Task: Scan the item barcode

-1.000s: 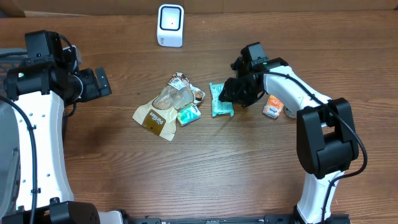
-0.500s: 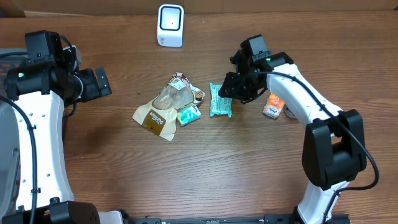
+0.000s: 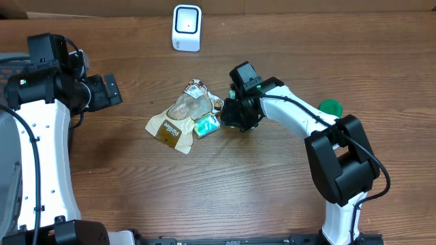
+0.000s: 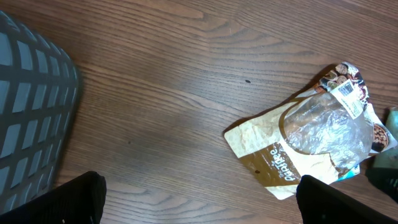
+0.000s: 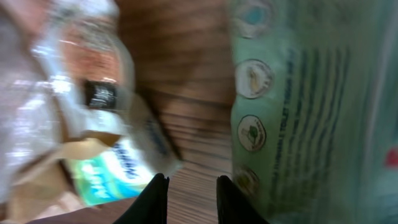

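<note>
Black right claw [image 5: 191,186]: fingers close together, a thin strip of wood grain showing between the tips. Can't tell if it's clamped on anything or just narrowed.

Task item is the mint-green packet [image 5: 305,106]. It fills the right half of the right wrist view, with its left edge running down to the right-hand finger. Soft, glossy wrapper, a column of round icons down that edge, blurred dark print beside them. No barcode visible on this face. From overhead the packet is hidden under the right claw [image 3: 235,116], mid-bench.

Just left of the claw is a small teal packet [image 3: 206,124], touching it or nearly so. It overlaps a brown-and-clear pouch [image 3: 176,119] with a white barcode label near its top end.

White scanner [image 3: 187,27] stands at the far edge of the bench [image 3: 225,190], well apart from the pile. A green round thing [image 3: 331,107] sits beside the right arm.

Left claw [image 3: 109,92] is fingers wide apart, holding nothing, over bare wood left of the pouch. Grey basket [image 4: 31,112] is at its left.
</note>
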`<state>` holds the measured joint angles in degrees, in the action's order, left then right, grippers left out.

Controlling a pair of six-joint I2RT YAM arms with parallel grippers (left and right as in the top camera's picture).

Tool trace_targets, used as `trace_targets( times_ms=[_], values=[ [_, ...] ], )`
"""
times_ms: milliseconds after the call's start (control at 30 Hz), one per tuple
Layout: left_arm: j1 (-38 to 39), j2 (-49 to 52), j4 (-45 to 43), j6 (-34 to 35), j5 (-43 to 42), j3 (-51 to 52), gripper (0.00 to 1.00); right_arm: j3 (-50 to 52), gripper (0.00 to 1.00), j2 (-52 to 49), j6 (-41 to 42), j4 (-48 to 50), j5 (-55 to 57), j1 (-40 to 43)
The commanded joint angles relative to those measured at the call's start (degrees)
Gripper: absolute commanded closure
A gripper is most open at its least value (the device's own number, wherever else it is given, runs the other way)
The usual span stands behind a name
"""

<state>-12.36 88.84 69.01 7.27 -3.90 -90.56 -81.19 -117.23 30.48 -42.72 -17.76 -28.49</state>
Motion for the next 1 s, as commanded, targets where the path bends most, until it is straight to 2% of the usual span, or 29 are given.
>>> trace_targets(
  times_ms=[0,533,800,867,967],
  values=[
    [0.37,-0.35,-0.04,-0.68,-0.15,-0.33,0.0,0.22,0.76,-0.35,1.14,-1.44,2.75,0.9],
    [0.37,-0.35,-0.04,-0.68,-0.17,-0.33,0.0,0.07,0.73,1.53,-4.17,-11.98,8.33,8.7],
    [0.37,-0.35,-0.04,-0.68,-0.17,-0.33,0.0,-1.36,0.71,9.64,-6.99,-14.93,7.28,12.17],
    [0.37,-0.35,-0.04,-0.68,-0.15,-0.33,0.0,-1.4,0.68,12.41,-6.93,-14.64,6.1,13.14],
    [0.39,-0.35,-0.04,-0.68,-0.17,-0.33,0.0,-1.4,0.52,14.4,-6.64,-13.31,3.41,14.8]
  ],
)
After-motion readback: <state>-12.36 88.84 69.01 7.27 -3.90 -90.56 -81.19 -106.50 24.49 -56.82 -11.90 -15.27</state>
